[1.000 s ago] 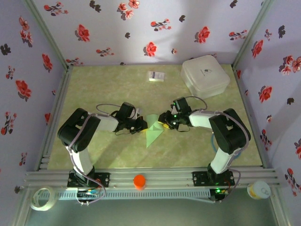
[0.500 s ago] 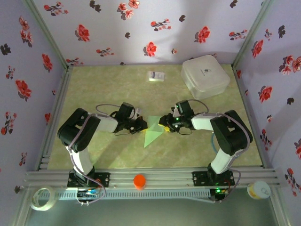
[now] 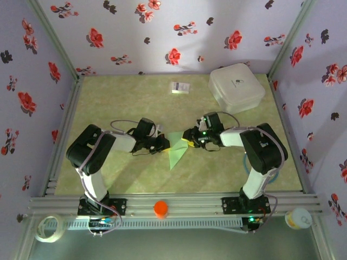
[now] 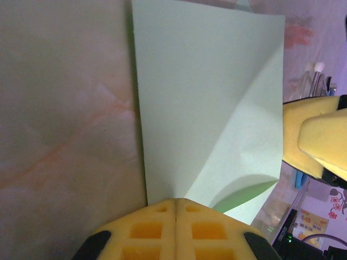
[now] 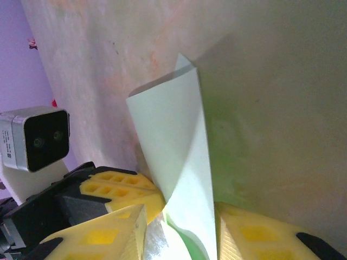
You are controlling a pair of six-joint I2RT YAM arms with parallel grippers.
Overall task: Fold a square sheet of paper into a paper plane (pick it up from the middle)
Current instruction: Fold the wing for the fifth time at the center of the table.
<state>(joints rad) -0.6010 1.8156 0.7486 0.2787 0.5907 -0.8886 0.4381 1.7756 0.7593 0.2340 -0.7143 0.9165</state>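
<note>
Looks like mid-fold, nowhere near a finished plane yet. Got the sheet of paper around the middle of the table, already worked into a pointy triangle-ish shape with the tip aimed at the near edge and one flap lifted off the surface.

Tight pinch from the left gripper on the sheet's left edge, with fingers pressed together and paper poking out of the seam. Over on the opposite side, the right gripper with fingers apart, straddling the raised flap, not visibly squeezing it.

Reads as the step of bringing a flap over to the centre line. Next up, probably: close on that flap, swing it across toward the left gripper, line up the edges, then press flat for a sharp crease. Needs a steady hold on the left to stop any sliding. Thin stuff too, so easy to crumple or skew. Can't tell about any creases underneath.
</note>
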